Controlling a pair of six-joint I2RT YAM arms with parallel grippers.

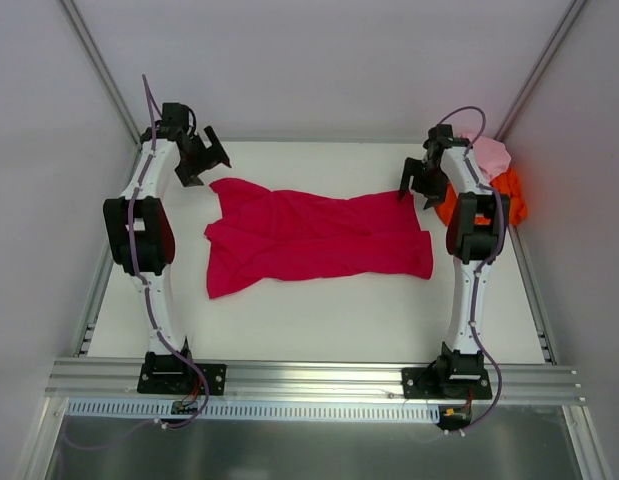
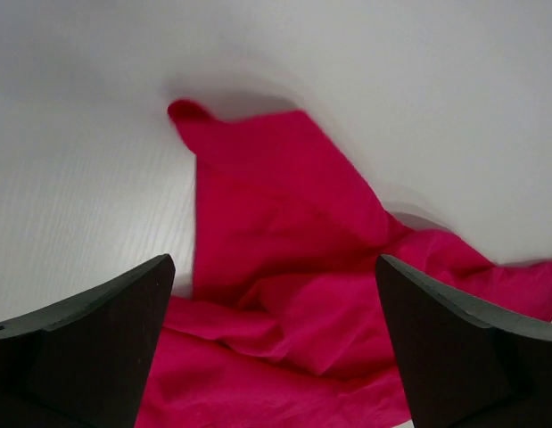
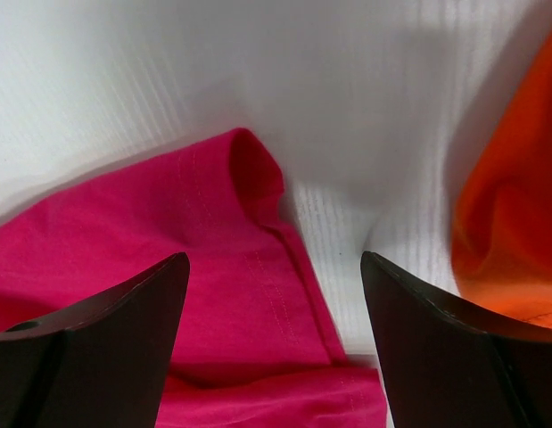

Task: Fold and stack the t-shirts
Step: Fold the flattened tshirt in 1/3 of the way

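The crimson-magenta t-shirt [image 1: 309, 238] lies spread and wrinkled across the middle of the white table. My left gripper [image 1: 203, 160] is open and empty, raised over the shirt's far left corner, which shows in the left wrist view [image 2: 276, 232]. My right gripper [image 1: 417, 182] is open and empty over the shirt's far right corner, whose hem shows in the right wrist view [image 3: 231, 267]. The bright orange t-shirt [image 1: 507, 198] and the pale pink t-shirt [image 1: 487, 152] lie bunched at the far right, behind the right arm. The orange one shows in the right wrist view [image 3: 512, 223].
The white table [image 1: 319, 320] is enclosed by grey walls and aluminium frame posts. A metal rail [image 1: 309, 378] runs along the near edge where both arm bases are bolted.
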